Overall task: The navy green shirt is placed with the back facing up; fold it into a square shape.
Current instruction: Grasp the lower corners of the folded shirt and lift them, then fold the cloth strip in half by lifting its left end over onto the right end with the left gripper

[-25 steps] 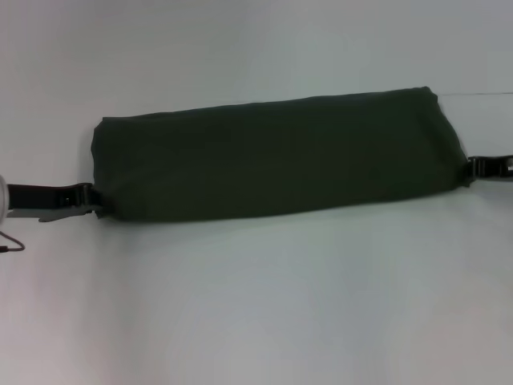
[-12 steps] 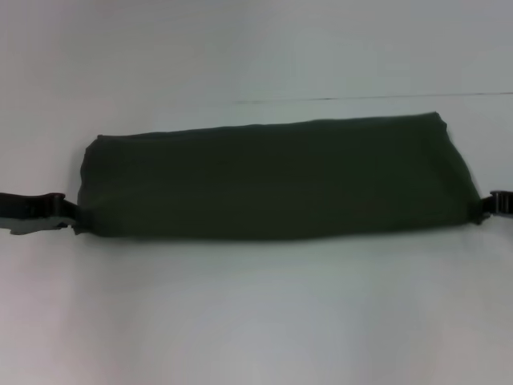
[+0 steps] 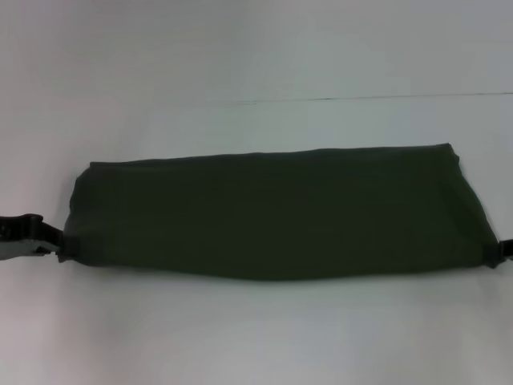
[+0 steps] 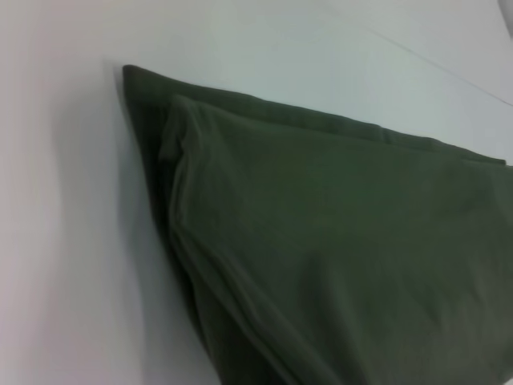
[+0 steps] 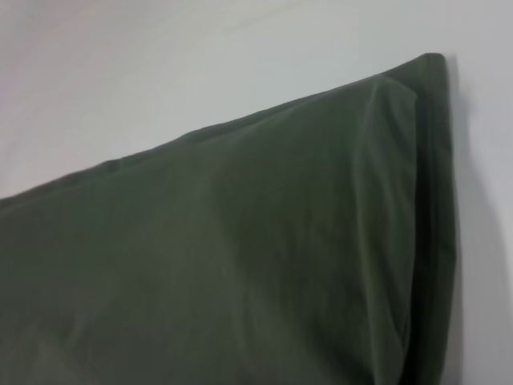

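The shirt (image 3: 276, 212) lies on the white table (image 3: 256, 337) as a long, narrow folded band running left to right, plain side up, with no lettering showing. Its near edge sags slightly toward the robot at mid-length; its far edge is almost straight and rises a little toward the right.

At the band's near left corner the left gripper (image 3: 50, 243) enters from the left edge of the head view, its dark fingers meeting the cloth and just starting to open at that corner. At the near right corner only a small dark tip of the right gripper (image 3: 498, 253) shows at the frame edge, touching the cloth; too little shows to tell whether it is clenched or released.

The left wrist view shows the shirt (image 4: 337, 241) at its left end, several layers stacked, the folded edges stepped one inside another. The right wrist view shows the shirt (image 5: 240, 257) at its right end, with a thick rolled fold along the end edge.

Beyond the band, a thin dark seam (image 3: 377, 99) crosses the table from near the middle to the right.
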